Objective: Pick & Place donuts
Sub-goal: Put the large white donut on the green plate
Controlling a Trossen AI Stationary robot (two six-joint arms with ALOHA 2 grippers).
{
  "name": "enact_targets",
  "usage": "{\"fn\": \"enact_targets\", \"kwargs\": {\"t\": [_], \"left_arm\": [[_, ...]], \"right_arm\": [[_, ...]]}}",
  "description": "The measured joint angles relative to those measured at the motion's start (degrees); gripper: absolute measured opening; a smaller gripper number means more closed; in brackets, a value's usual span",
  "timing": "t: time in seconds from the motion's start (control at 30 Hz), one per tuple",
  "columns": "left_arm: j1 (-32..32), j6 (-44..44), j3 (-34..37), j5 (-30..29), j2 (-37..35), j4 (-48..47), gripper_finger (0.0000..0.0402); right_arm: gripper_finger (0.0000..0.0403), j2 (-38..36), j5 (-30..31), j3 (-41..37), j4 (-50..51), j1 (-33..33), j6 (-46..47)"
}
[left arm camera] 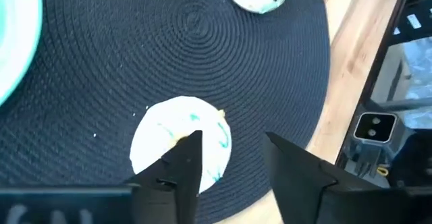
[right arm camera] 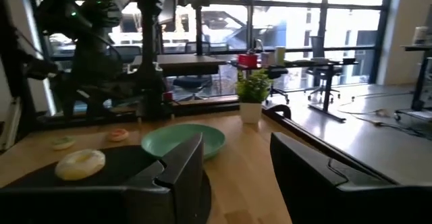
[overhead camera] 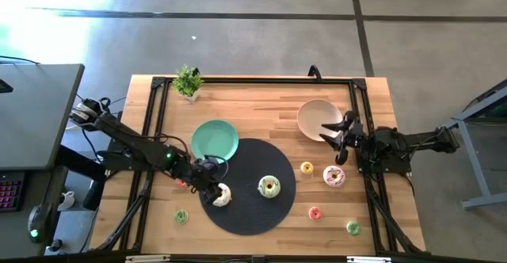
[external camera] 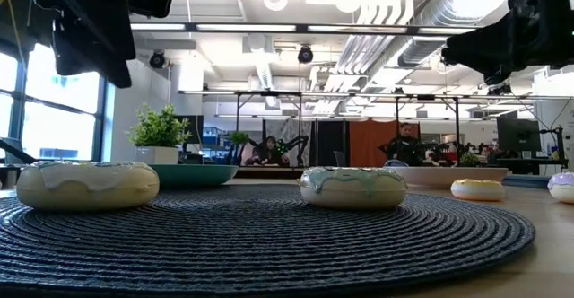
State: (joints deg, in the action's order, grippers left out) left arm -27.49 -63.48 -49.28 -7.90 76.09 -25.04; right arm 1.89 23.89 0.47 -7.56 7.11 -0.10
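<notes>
The white-iced donut (overhead camera: 222, 195) (external camera: 87, 184) lies flat on the round dark mat (overhead camera: 247, 215), and the pale green one (overhead camera: 269, 186) (external camera: 352, 187) lies flat near the mat's middle. The pink-iced donut (overhead camera: 333, 176) rests on the wood right of the mat. Tiny yellow (overhead camera: 306, 168), pink (overhead camera: 314, 212) and green (overhead camera: 352, 228) (overhead camera: 181, 215) donuts lie scattered on the table. My left gripper (overhead camera: 214, 187) (left arm camera: 233, 137) hangs open well above the white donut (left arm camera: 177, 137), one finger over it and the other past its side. My right gripper (overhead camera: 331, 132) (right arm camera: 236, 140) is open, raised over the beige bowl's edge.
A mint-green plate (overhead camera: 214, 139) overlaps the mat's far left edge. The beige bowl (overhead camera: 315, 117) stands at the far right. A small potted plant (overhead camera: 188, 81) is at the far edge. A black frame (overhead camera: 253, 79) runs along the table's sides.
</notes>
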Motion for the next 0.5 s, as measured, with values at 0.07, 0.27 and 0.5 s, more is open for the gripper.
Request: {"fn": "enact_targets", "kwargs": {"t": [0.07,0.27,0.5], "left_arm": [[-0.02,-0.35,0.0,0.02,0.0,-0.56,0.0178],[-0.01,-3.9,0.0,0.2,2.85,-4.19,0.0223],[-0.79,-8.73,0.0,4.35,9.26,-5.55,0.0226]], "right_arm": [[0.017,-0.02,1.76,0.0,0.06,-0.02,0.16],[0.017,0.0,0.96,0.0,0.0,0.0,4.02],[0.0168,0.0,-5.35,0.0,0.2,0.0,7.51]]}}
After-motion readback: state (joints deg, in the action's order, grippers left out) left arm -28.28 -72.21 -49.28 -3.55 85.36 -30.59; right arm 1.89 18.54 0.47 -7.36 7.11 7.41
